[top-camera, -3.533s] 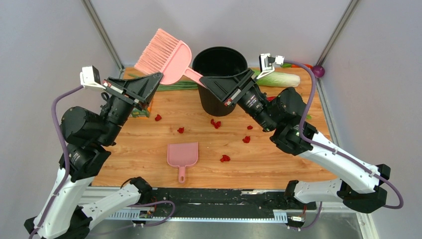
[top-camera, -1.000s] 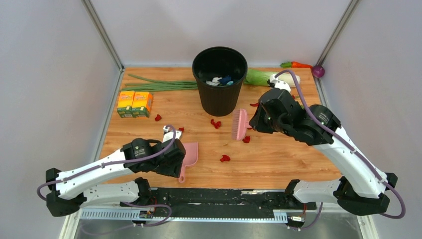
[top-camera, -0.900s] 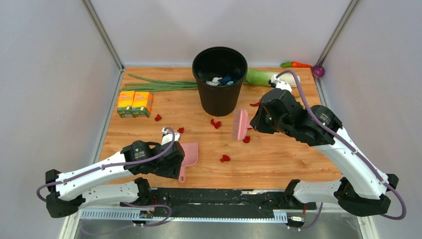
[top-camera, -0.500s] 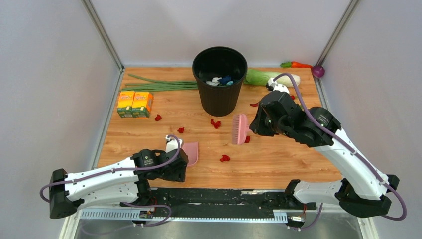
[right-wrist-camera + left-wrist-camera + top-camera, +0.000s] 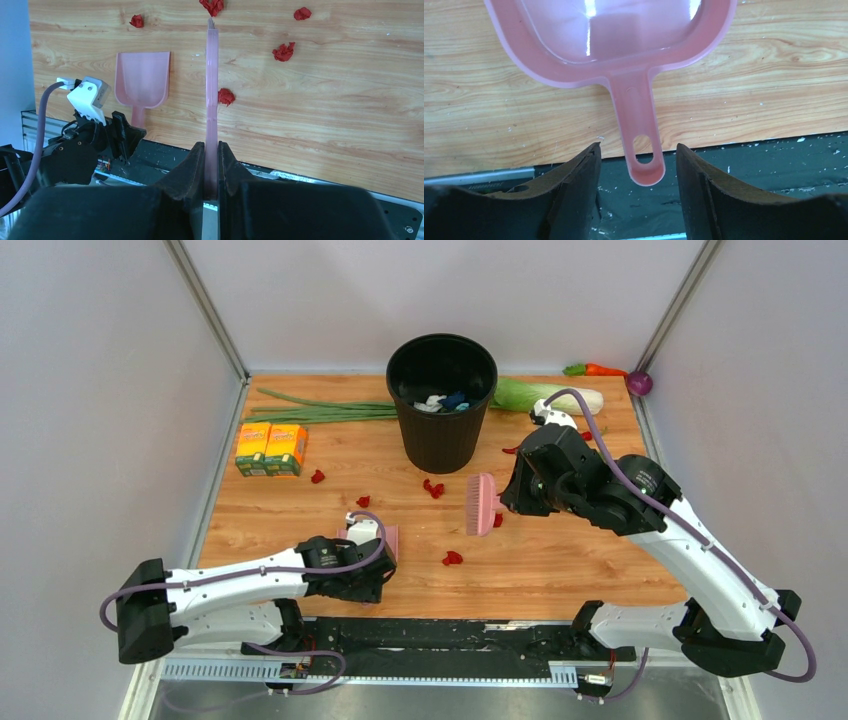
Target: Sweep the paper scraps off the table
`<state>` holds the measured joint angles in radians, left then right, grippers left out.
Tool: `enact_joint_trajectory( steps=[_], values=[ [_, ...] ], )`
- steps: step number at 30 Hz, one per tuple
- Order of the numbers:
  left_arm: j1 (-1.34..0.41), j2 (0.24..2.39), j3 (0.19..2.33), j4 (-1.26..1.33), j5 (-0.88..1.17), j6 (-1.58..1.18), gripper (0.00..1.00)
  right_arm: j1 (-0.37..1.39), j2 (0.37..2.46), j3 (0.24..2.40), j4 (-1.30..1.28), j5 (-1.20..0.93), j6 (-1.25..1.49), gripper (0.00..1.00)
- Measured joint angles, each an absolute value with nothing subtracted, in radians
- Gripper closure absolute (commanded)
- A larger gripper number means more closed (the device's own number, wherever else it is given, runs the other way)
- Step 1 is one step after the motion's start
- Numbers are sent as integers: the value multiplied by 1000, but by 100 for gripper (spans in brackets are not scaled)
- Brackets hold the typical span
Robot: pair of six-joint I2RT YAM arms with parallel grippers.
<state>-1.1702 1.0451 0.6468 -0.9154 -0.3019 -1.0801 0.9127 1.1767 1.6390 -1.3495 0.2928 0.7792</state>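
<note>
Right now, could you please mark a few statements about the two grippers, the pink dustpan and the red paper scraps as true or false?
1. The right gripper is shut on the flat pink plastic brush. True.
2. The left gripper is clamped on the pink plastic dustpan. False: its jaws stand open either side of the handle, with gaps.
3. The dustpan holds tiny red paper scraps. False: it is empty; they lie on the wood-grain table.
4. The round black plastic bin stands upright. True.
</note>
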Motion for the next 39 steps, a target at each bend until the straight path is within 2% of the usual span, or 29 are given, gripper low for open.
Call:
enact_joint_trajectory(
  steps=[13, 18, 23, 26, 29, 37, 39],
  values=[
    [-1170, 1068, 551, -786, -286, -1076, 52, 913, 1177, 1639, -1349, 292, 758, 100],
    [-1170, 1098, 554, -757, -287, -1066, 65, 913, 1177, 1635, -1349, 292, 754, 100],
    [-1170, 1161, 592, -772, -287, -1047, 73, 913, 1177, 1633, -1349, 286, 749, 100],
    [-1170, 1158, 646, -815, -282, -1021, 78, 913, 1175, 1620, -1347, 284, 745, 100],
    [-1170, 1147, 738, -896, -274, -975, 90, 913, 1172, 1588, -1347, 273, 735, 100],
    [-1170, 1101, 955, -1155, -241, -827, 100, 913, 1173, 1510, -1349, 247, 727, 100],
    [-1170, 1118, 979, -1203, -205, -786, 100, 913, 1178, 1506, -1349, 242, 721, 100]
  ],
)
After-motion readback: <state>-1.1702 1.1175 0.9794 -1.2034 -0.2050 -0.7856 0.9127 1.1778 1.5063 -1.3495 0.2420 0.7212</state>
